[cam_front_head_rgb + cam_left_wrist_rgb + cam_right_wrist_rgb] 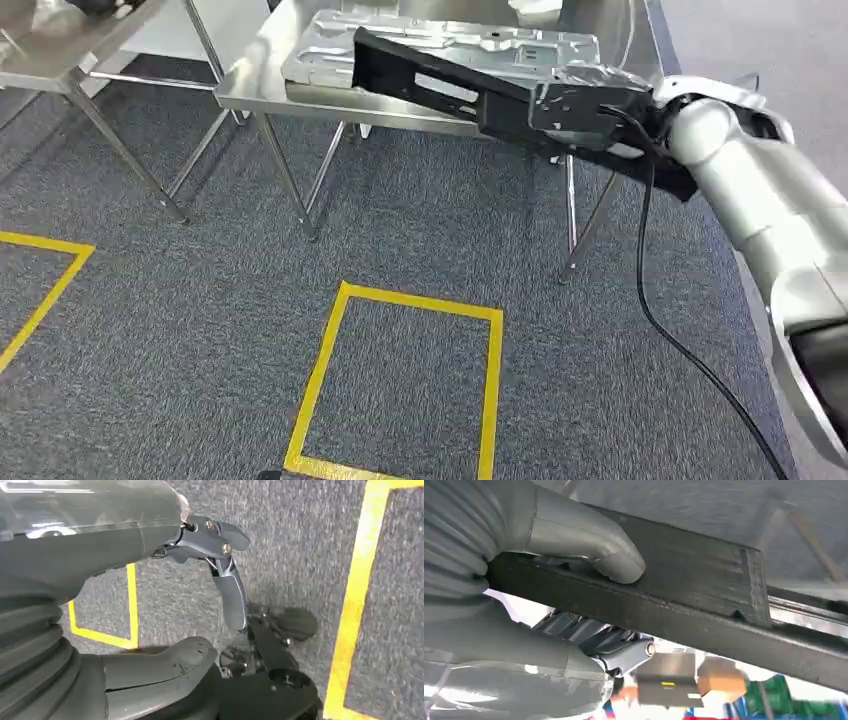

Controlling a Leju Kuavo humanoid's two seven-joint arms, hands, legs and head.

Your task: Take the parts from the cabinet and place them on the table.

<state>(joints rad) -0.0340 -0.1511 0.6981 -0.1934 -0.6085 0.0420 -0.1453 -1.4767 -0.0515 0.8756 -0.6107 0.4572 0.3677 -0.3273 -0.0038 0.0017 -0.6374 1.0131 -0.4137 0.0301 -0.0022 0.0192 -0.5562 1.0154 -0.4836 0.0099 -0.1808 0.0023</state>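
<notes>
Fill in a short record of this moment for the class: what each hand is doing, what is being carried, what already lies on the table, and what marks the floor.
right hand: grips a long black frame part
black part position: held over the near edge of the steel table
on table: a silver stamped metal panel
left hand: holds nothing, fingers apart, above the carpet
floor: grey carpet with yellow tape rectangles

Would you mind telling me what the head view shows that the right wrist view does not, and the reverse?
The head view alone shows the silver stamped part on the steel table, the carpet's yellow floor markings and the right arm. The right wrist view alone shows the thumb pressed on the bar up close, with blurred boxes beyond. Both show the right hand holding the long black part.
</notes>
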